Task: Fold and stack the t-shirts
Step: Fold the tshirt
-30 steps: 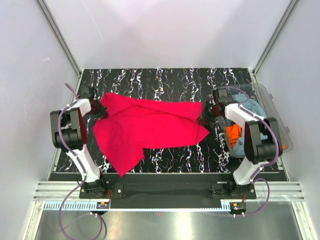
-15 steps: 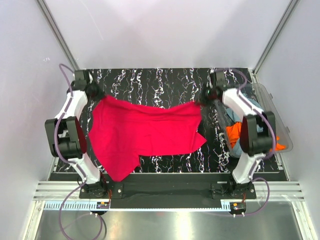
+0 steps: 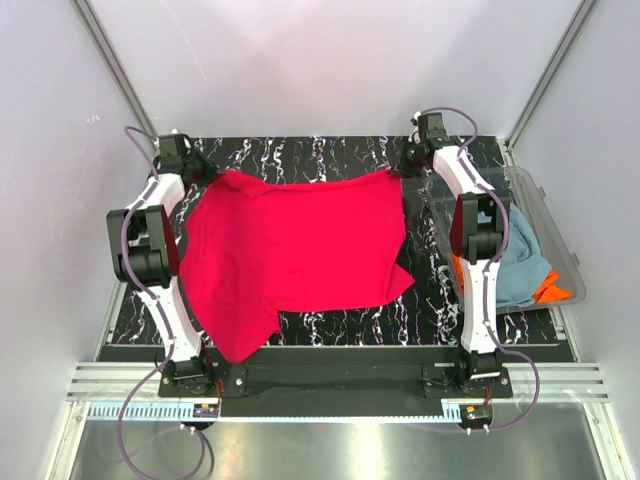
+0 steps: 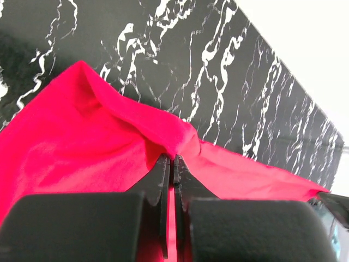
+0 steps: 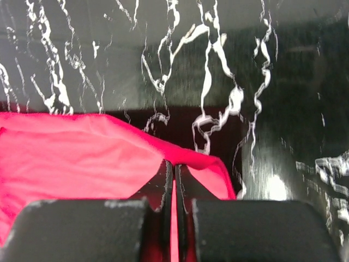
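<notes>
As both arms (image 3: 160,200) (image 3: 466,188) stretch forward, claws (image 3: 212,172) (image 3: 400,172) pinch t-shirt (image 3: 300,240).

The top view looks steeply down from above and behind the arm bases. It faces the far wall and stands far enough back to take in the whole black marbled surface (image 3: 330,155). The left wrist view sits just behind the left hand (image 4: 173,159), very close and low. It looks along the fingers across a far corner of the red t-shirt (image 4: 82,142) towards the surface's far edge, with the picture tilted. The right wrist view sits the same way behind the right hand (image 5: 174,165), level and facing the surface's far strip. All three views share the shirt's far edge and the marbled strip beyond it.
</notes>
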Robot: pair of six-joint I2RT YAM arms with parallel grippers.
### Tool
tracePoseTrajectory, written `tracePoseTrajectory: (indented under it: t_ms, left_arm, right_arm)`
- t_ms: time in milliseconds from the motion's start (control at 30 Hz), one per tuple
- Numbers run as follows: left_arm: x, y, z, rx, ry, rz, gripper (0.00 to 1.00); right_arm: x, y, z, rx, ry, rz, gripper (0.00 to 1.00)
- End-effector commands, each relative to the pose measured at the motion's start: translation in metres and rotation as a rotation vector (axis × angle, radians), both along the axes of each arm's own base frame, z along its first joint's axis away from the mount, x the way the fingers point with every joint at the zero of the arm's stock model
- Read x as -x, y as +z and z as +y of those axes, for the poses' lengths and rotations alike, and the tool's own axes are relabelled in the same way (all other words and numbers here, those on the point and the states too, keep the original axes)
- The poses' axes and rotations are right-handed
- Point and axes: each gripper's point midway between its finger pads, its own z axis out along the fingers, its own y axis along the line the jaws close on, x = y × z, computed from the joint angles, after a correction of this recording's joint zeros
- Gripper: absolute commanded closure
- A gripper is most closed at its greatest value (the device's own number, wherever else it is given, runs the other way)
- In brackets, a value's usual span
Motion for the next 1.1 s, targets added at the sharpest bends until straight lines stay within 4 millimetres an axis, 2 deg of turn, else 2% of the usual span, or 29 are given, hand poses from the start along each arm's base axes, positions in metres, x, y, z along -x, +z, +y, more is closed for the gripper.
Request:
tracePoseTrajectory:
  t_ms: [0, 33, 100, 167, 200, 233, 267, 400, 467, 500, 533, 567, 600, 633, 667, 733, 767, 800, 833, 933, 1067]
  left_arm:
    - [-0.037, 0.053, 0.007, 0.028, 0.039, -0.217, 1.00]
    - [-0.042, 0.050, 0.008, 0.031, 0.048, -0.222, 1.00]
    - [-0.051, 0.044, 0.011, 0.043, 0.064, -0.223, 1.00]
    - [-0.061, 0.049, 0.012, 0.044, 0.068, -0.245, 1.00]
    - [-0.065, 0.038, 0.013, 0.055, 0.069, -0.229, 1.00]
    - [-0.072, 0.046, 0.011, 0.062, 0.062, -0.249, 1.00]
    - [-0.075, 0.043, 0.012, 0.072, 0.063, -0.242, 1.00]
    - [-0.077, 0.045, 0.004, 0.110, 0.034, -0.234, 1.00]
    - [-0.068, 0.048, 0.003, 0.113, 0.035, -0.213, 1.00]
    - [-0.057, 0.051, 0.001, 0.108, 0.036, -0.191, 1.00]
    - [-0.053, 0.041, 0.000, 0.106, 0.036, -0.171, 1.00]
    - [-0.044, 0.055, 0.000, 0.096, 0.036, -0.181, 1.00]
    - [-0.038, 0.057, 0.002, 0.073, 0.041, -0.178, 1.00]
    - [-0.025, 0.046, 0.002, 0.067, 0.046, -0.139, 1.00]
    - [-0.017, 0.060, 0.003, 0.047, 0.046, -0.156, 1.00]
    - [0.001, 0.051, 0.003, 0.035, 0.054, -0.106, 1.00]
    - [0.006, 0.052, 0.004, 0.027, 0.056, -0.098, 1.00]
    - [0.013, 0.063, 0.004, 0.026, 0.058, -0.109, 1.00]
    - [0.021, 0.058, 0.003, 0.034, 0.059, -0.092, 1.00]
    - [0.037, 0.074, -0.002, 0.046, 0.052, -0.112, 1.00]
    - [0.061, 0.083, -0.005, 0.036, 0.047, -0.101, 1.00]
  right_arm:
    - [-0.020, 0.007, 0.002, 0.004, 0.048, -0.054, 1.00]
    - [-0.028, 0.013, 0.001, -0.001, 0.046, -0.078, 1.00]
    - [-0.040, 0.011, -0.002, -0.001, 0.035, -0.095, 1.00]
    - [-0.046, 0.008, -0.004, -0.002, 0.036, -0.096, 1.00]
    - [-0.052, 0.007, -0.003, -0.007, 0.039, -0.110, 1.00]
    - [-0.054, 0.006, -0.006, -0.007, 0.032, -0.106, 1.00]
    - [-0.055, -0.002, -0.006, -0.011, 0.031, -0.094, 1.00]
    - [-0.057, 0.006, -0.011, -0.036, 0.026, -0.096, 1.00]
    - [-0.052, 0.004, -0.011, -0.051, 0.026, -0.074, 1.00]
    - [-0.046, 0.011, -0.011, -0.055, 0.025, -0.068, 1.00]
    - [-0.042, 0.003, -0.011, -0.054, 0.024, -0.047, 1.00]
    - [-0.039, 0.003, -0.010, -0.064, 0.024, -0.034, 1.00]
    - [-0.032, 0.001, -0.010, -0.068, 0.022, -0.014, 0.99]
    - [-0.028, -0.001, -0.009, -0.076, 0.014, 0.006, 0.98]
    - [-0.026, 0.002, -0.008, -0.083, 0.009, 0.011, 0.98]
    - [-0.018, -0.004, -0.008, -0.098, -0.005, 0.051, 0.98]
    - [-0.016, 0.000, -0.005, -0.109, 0.000, 0.052, 0.98]
    - [-0.013, 0.000, -0.005, -0.113, -0.001, 0.058, 0.98]
    - [-0.013, 0.003, -0.006, -0.113, -0.002, 0.058, 0.98]
    - [-0.013, 0.016, -0.007, -0.106, -0.003, 0.039, 0.99]
    - [-0.007, 0.031, -0.005, -0.115, 0.016, 0.040, 1.00]
